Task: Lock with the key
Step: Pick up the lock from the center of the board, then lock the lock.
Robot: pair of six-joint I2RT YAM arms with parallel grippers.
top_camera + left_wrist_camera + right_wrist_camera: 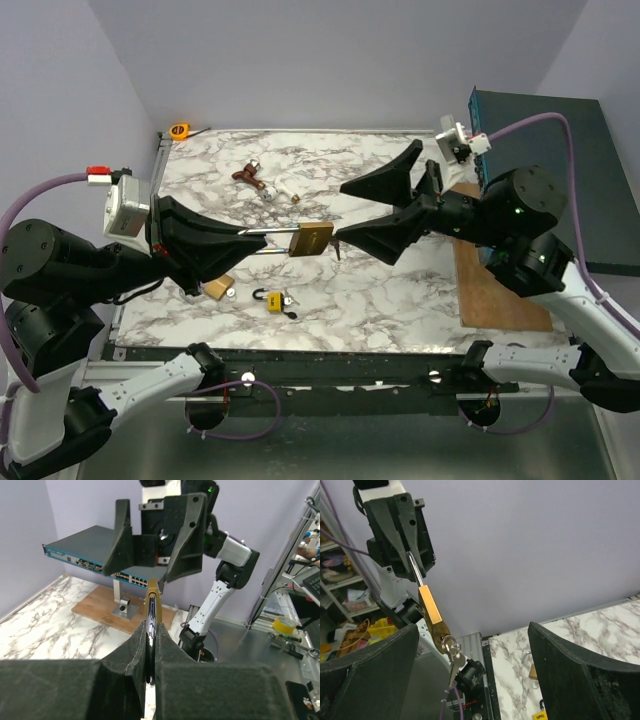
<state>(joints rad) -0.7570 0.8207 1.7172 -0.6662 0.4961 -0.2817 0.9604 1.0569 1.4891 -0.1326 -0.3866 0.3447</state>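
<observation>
My left gripper [240, 238] is shut on the steel shackle of a brass padlock [312, 240] and holds it level above the marble table [400, 290]. In the left wrist view my fingers [135, 652] pinch the shackle, with the padlock [153, 597] edge-on beyond them. A key on a ring [451, 652] sticks in the padlock's [432, 612] end and hangs down. My right gripper [340, 212] is open, its jaws spread wide just right of the padlock's key end, not touching it. It also shows open in the right wrist view [472, 645].
A yellow padlock [274, 299] and a small brass padlock [217, 288] lie near the table's front left. A brown-handled tap [250, 175] and a tape measure [180, 130] lie further back. A network switch [530, 170] on a wooden board [500, 290] stands on the right.
</observation>
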